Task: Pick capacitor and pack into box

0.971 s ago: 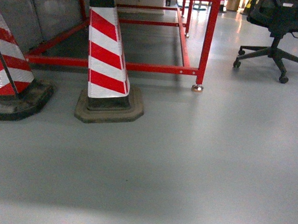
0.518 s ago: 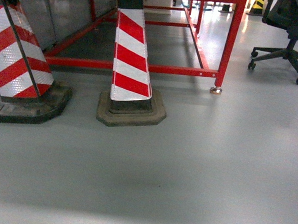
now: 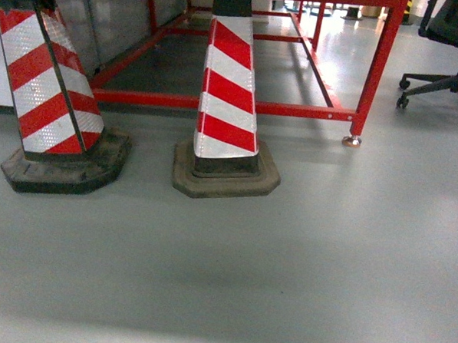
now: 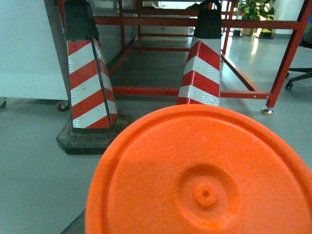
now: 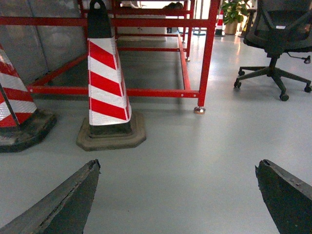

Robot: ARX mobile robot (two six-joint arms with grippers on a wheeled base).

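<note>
Right hand (image 5: 178, 195) shows in its wrist view as two dark fingers at the lower left and lower right of the frame, spread wide with bare grey floor (image 5: 195, 161) between them, grasping nothing. Left hand is clenched on the capacitor: an orange round disc (image 4: 200, 175) that fills the lower part of the left wrist view. The box does not appear in any view.

Head view looks down at the floor. Two red-and-white striped traffic cones stand on dark bases: one (image 3: 53, 85) at the left of the frame, another (image 3: 229, 102) near the centre, close beside each other but apart. Behind them, across the upper part of the frame, runs a red metal frame (image 3: 294, 109) on a small foot at the right. A black office chair (image 3: 449, 75) on castors sits at the upper right. A potted plant (image 5: 239, 9) shows at the top right of the right wrist view.
</note>
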